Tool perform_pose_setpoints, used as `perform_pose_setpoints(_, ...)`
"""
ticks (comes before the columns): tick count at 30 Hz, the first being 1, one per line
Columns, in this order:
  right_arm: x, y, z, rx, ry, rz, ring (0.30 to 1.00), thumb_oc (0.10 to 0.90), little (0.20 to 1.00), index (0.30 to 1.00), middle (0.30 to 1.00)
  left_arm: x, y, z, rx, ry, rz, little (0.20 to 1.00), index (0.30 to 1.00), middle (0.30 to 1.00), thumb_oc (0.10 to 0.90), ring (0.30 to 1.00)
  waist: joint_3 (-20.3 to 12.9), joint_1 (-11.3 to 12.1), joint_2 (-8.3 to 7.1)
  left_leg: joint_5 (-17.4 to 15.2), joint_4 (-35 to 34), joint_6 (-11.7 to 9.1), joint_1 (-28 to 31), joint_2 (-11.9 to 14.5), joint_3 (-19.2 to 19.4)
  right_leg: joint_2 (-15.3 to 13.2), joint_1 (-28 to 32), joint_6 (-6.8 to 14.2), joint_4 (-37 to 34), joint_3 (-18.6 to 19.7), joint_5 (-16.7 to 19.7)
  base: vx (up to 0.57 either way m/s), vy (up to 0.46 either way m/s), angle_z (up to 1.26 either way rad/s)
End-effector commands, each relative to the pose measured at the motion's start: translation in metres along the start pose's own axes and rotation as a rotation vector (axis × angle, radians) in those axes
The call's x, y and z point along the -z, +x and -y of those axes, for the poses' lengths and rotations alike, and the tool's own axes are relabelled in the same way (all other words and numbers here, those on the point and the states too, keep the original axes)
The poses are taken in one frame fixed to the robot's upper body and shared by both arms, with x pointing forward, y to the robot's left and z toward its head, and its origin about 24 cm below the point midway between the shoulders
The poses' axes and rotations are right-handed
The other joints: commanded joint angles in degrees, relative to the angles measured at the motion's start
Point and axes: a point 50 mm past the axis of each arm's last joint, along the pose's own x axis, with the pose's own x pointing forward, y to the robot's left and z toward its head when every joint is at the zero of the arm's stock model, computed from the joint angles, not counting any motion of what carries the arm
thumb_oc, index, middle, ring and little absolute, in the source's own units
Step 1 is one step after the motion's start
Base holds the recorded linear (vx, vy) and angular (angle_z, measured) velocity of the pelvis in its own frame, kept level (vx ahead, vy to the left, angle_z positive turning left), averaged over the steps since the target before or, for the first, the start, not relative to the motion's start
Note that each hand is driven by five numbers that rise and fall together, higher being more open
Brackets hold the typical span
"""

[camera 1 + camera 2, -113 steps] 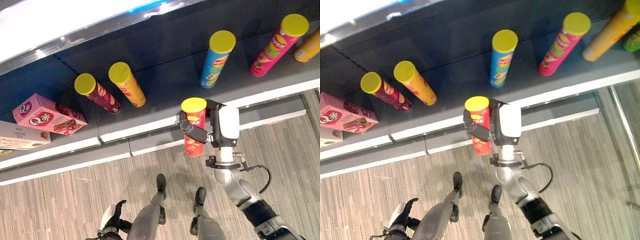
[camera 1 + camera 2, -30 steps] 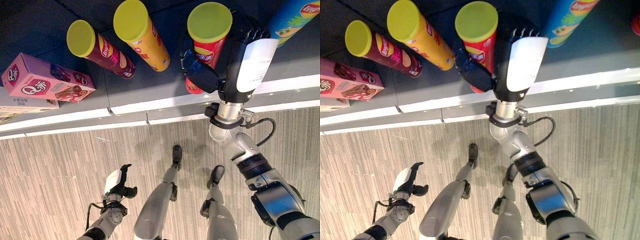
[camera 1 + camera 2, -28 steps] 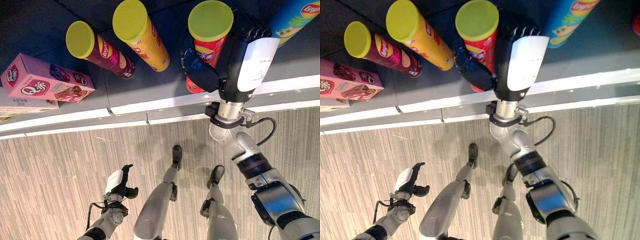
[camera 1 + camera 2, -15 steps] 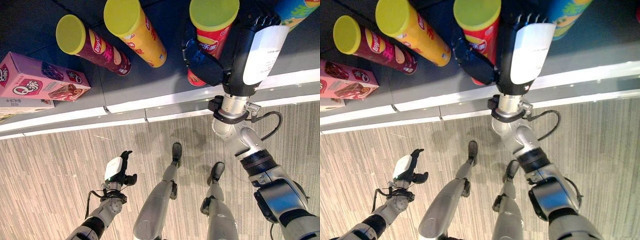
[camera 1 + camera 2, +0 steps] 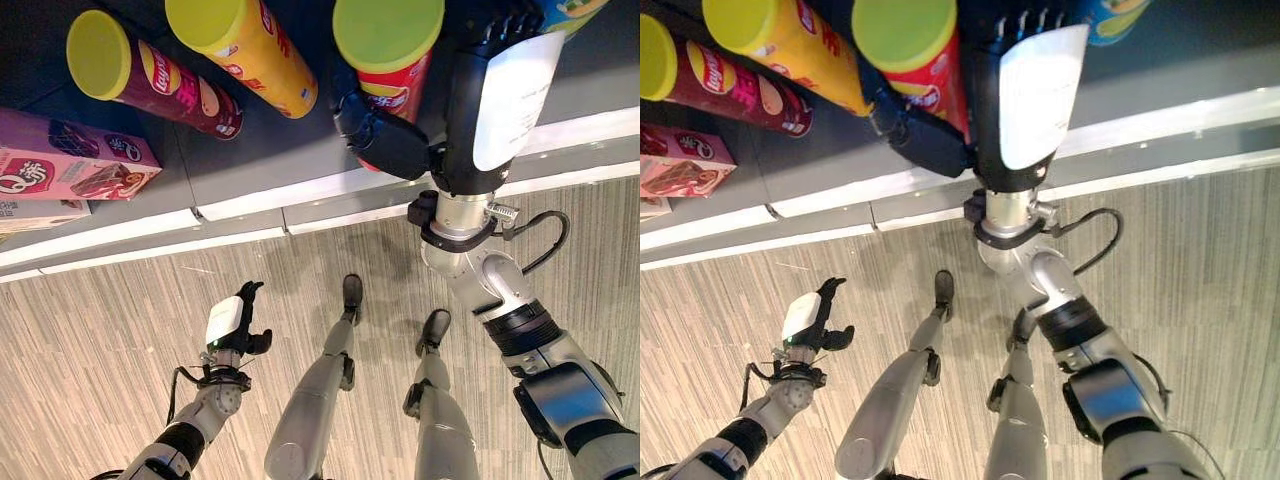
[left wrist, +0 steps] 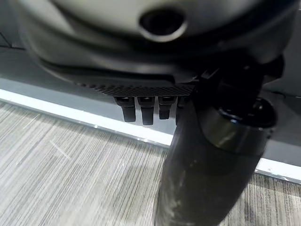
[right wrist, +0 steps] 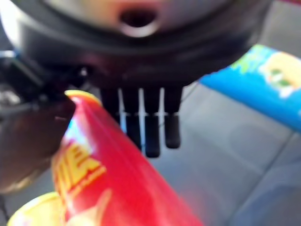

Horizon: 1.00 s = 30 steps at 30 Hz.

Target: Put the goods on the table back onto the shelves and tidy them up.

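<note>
The robot's right hand (image 5: 470,110) is raised at about 1 o'clock in the left eye view, its thumb and fingers curled round the tall red cylindrical snack can with a yellow-green plastic lid (image 5: 392,50). The red can stands on the dark grey shelf board (image 5: 270,150), near its white front edge strip (image 5: 300,190); whether its base fully rests on the board cannot be told, as the hand covers it. In the right wrist view the red can (image 7: 108,179) lies against the palm, with the dark fingers (image 7: 151,136) reaching past it above the grey shelf surface. To the red can's 9 o'clock stands an orange-yellow cylindrical can with a yellow lid (image 5: 245,45), close beside but apart. Further toward 9 o'clock is a maroon cylindrical can with a yellow lid (image 5: 150,75), also apart. At the 9 o'clock edge a pink rectangular cardboard box (image 5: 70,170) lies flat on the shelf. A blue cylindrical can (image 7: 263,80) stands beyond the right hand at 1 o'clock. The left hand (image 5: 232,325) hangs low at 7 o'clock over the grey wood-grain floor (image 5: 100,350), its fingers loosely extended and holding nothing.
</note>
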Motion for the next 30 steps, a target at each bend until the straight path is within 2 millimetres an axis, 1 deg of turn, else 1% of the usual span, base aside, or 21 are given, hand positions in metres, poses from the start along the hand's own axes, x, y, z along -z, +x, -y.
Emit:
perform_pose_setpoints(1,-0.04,0.028,0.008,0.109,0.168,0.202,0.3,0.4,0.3,0.3,0.3,0.029,-0.005,-0.02,-0.08,0.093,-0.067,0.9,0.9,0.9,0.8,0.9,-2.39,0.74,-0.12,-8.73,9.16,-3.22,-3.51,-0.67,1.81,-8.3,-5.12,4.94,0.63,2.41,6.99,0.01,0.027,-0.05)
perform_pose_setpoints(3,-0.044,0.024,0.004,0.067,0.195,0.207,0.3,0.4,0.3,0.3,0.3,0.029,-0.004,-0.023,-0.094,0.09,-0.068,0.9,0.9,0.9,0.8,0.9,-2.43,0.62,-0.21,-8.79,9.24,-3.13,-3.6,-0.79,2.06,-8.36,-5.31,4.97,0.72,2.49,7.08,0.01,0.027,-0.05)
perform_pose_setpoints(4,-0.046,0.022,0.001,0.036,0.199,0.219,0.9,0.8,0.9,0.9,0.9,0.029,-0.004,-0.024,-0.097,0.091,-0.064,0.9,0.9,0.9,0.8,0.9,-2.51,0.63,-0.34,-8.86,9.22,-3.1,-3.53,-0.79,2.1,-8.41,-5.29,5.0,0.77,2.46,7.11,0.0,0.014,-0.03)
perform_pose_setpoints(10,-0.045,0.019,-0.002,0.003,0.17,0.233,0.9,0.8,0.9,0.9,0.9,0.024,-0.002,-0.028,-0.116,0.099,-0.03,0.9,0.9,0.9,0.8,0.9,-2.7,0.49,-0.84,-9.24,9.46,-2.98,-3.12,-0.85,2.23,-8.37,-5.09,4.98,1.14,2.59,6.99,0.0,0.0,0.0)
perform_pose_setpoints(11,-0.045,0.021,0.0,0.017,0.154,0.242,0.9,0.8,0.9,0.9,0.9,0.023,-0.001,-0.029,-0.125,0.102,-0.025,0.9,0.9,0.9,0.8,0.9,-2.77,0.27,-1.11,-9.39,9.69,-2.92,-2.96,-0.82,2.27,-8.36,-5.11,4.97,1.37,2.72,6.93,0.0,0.0,0.0)
perform_pose_setpoints(16,-0.041,0.022,0.004,0.07,0.121,0.225,0.9,0.8,0.9,0.9,0.9,0.021,0.001,-0.031,-0.14,0.108,-0.02,0.9,0.9,0.9,0.8,0.9,-2.96,-0.1,-1.55,-9.56,9.66,-2.9,-2.34,-0.71,2.52,-8.27,-5.25,4.96,1.77,2.99,6.86,0.0,0.0,0.0)
perform_pose_setpoints(21,-0.038,0.022,0.004,0.102,0.096,0.201,0.9,0.8,0.9,0.9,0.9,0.021,0.004,-0.031,-0.15,0.106,-0.029,0.9,0.9,0.9,0.8,0.9,-3.21,-0.54,-2.08,-9.48,9.61,-2.94,-1.71,-0.25,3.02,-8.04,-5.08,4.96,1.89,3.13,6.83,-0.02,-0.002,-0.01)
perform_pose_setpoints(30,-0.033,0.017,0.004,0.115,0.067,0.159,0.9,0.8,0.9,0.9,0.9,0.023,0.005,-0.026,-0.13,0.119,-0.057,0.9,0.9,0.9,0.8,0.9,-4.13,-1.16,-2.99,-9.15,9.02,-3.13,0.19,0.36,3.48,-7.87,-3.95,4.81,2.02,3.09,6.84,-0.02,-0.015,-0.03)
